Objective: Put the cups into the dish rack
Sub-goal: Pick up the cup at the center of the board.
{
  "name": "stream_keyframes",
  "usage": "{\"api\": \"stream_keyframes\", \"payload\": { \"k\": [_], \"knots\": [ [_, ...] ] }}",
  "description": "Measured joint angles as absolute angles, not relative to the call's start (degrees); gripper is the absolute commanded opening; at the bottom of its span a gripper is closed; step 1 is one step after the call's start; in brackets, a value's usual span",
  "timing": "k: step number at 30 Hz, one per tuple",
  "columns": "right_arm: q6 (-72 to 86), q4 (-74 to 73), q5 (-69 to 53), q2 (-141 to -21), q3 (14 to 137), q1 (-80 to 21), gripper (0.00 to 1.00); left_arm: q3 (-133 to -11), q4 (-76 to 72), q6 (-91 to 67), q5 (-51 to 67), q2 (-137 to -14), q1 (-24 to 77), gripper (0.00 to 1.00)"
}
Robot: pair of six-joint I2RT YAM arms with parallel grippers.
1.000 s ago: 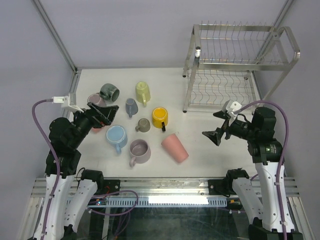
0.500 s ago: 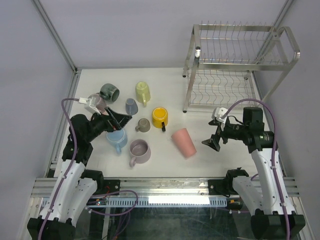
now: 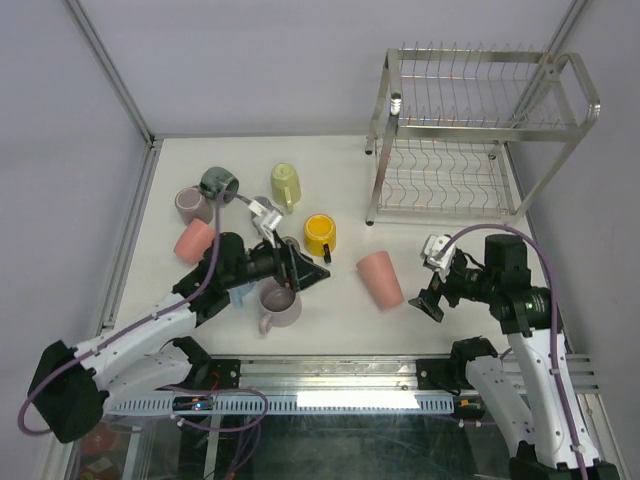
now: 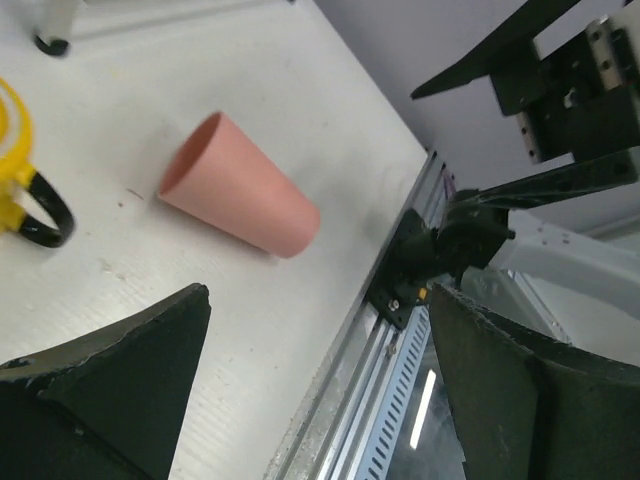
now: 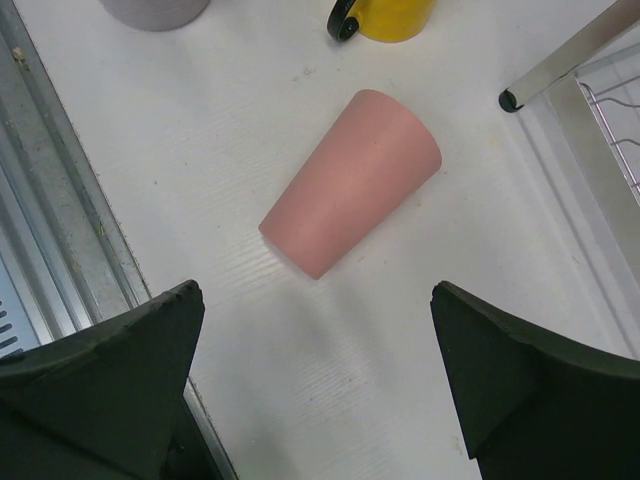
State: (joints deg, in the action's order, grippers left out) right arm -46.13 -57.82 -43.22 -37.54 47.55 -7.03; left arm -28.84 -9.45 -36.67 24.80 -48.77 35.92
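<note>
A salmon pink tumbler (image 3: 380,278) lies on its side in the middle of the table, between my two grippers. My left gripper (image 3: 312,276) is open and empty, just left of it. In the left wrist view (image 4: 315,300) the tumbler (image 4: 240,190) lies ahead, mouth up-left. My right gripper (image 3: 432,295) is open and empty, to the tumbler's right. In the right wrist view (image 5: 315,295) the tumbler (image 5: 350,195) lies ahead of the open jaws. A yellow mug (image 3: 320,235), a mauve mug (image 3: 280,303) and other cups stand on the left. The dish rack (image 3: 480,130) stands at the back right and holds no cups.
A dark green mug (image 3: 218,183), a yellow-green mug (image 3: 285,183), a mauve cup (image 3: 192,205) and a second salmon tumbler (image 3: 195,240) sit at the left. My left arm lies over a light blue mug (image 3: 241,292). The rack's foot (image 5: 512,98) shows in the right wrist view.
My left arm has swung right across the cups to the table's middle, uncovering the left salmon tumbler. The lying pink tumbler has shifted right. My right gripper has dropped slightly toward the near edge.
</note>
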Motion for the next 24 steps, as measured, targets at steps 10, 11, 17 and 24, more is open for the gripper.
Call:
{"api": "stream_keyframes", "payload": {
  "k": [10,11,17,24],
  "knots": [
    [-46.1,-58.8,-35.1,-33.7,43.3,-8.1,0.99,-32.0,-23.2,-23.3,18.3,-72.4,46.8,0.93],
    [-46.1,-58.8,-35.1,-35.0,43.4,-8.1,0.99,-32.3,-24.6,-22.5,18.2,-74.1,46.8,0.93],
    [-42.4,-53.6,-36.8,-45.7,43.7,-8.1,0.97,-40.6,-28.8,-16.3,18.4,-86.3,46.8,0.97],
    [-36.1,-43.8,-34.8,-49.0,42.3,-8.2,0.90,-49.6,-29.8,-13.3,19.7,-96.5,46.8,0.93]
  ]
}}
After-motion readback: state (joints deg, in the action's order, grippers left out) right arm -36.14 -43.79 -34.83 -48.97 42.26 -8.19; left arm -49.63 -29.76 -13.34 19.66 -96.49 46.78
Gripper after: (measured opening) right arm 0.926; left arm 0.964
